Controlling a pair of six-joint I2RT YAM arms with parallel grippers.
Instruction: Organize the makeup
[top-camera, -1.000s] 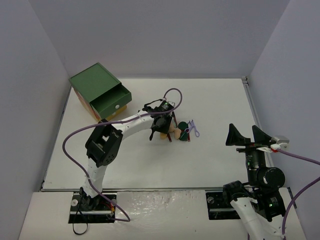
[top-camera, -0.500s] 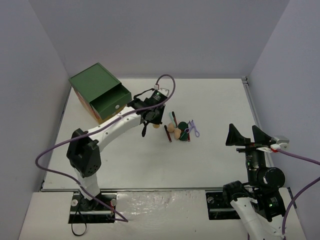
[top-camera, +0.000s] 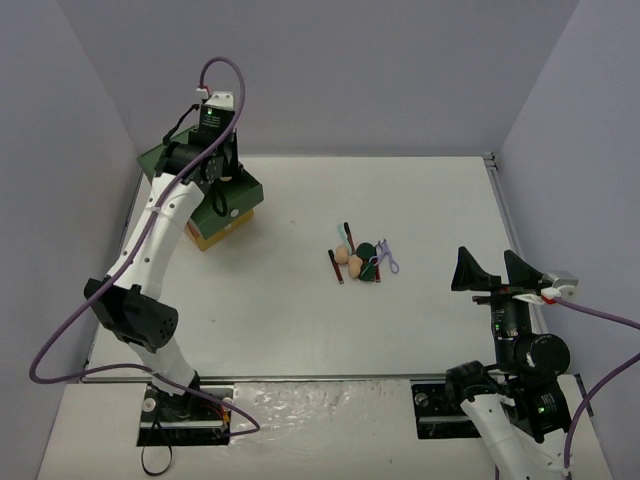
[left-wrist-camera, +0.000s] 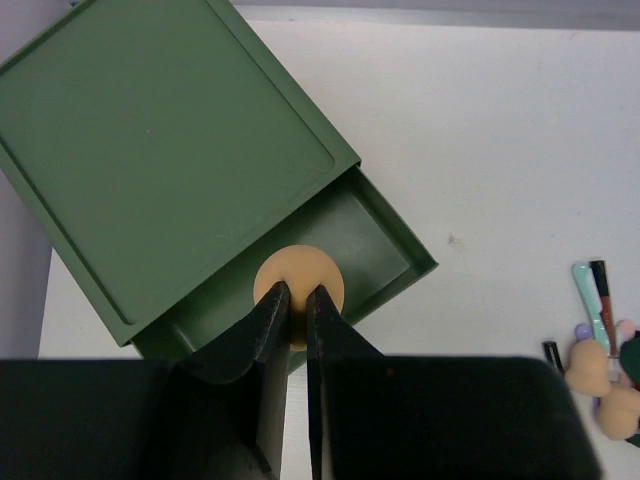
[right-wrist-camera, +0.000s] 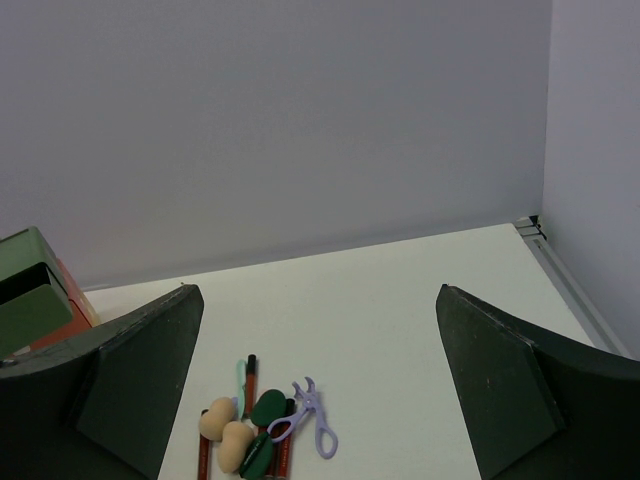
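Makeup sponge (left-wrist-camera: 298, 266), tan and round, is pinched in the jaws of the left gripper (left-wrist-camera: 297, 298), which are closed on its middle. It hangs right over the open drawer (left-wrist-camera: 345, 245) of the green box (left-wrist-camera: 170, 150). It looks soft, light and squishy, so I think a gentle squeeze on the fat part is the best hold. A hard squeeze would just squash it. The left wrist view shows the sponge and the drawer, but in the top view the arm hides the sponge. The rest of the makeup (top-camera: 360, 262) lies in a small pile on the worktop (top-camera: 300, 320), well apart from the box. The right wrist view shows that pile best: two more sponges (right-wrist-camera: 226, 430), a green round piece (right-wrist-camera: 268, 406) and a purple tool (right-wrist-camera: 318, 425). The right gripper (top-camera: 503, 272) has its jaws wide open and holds nothing.
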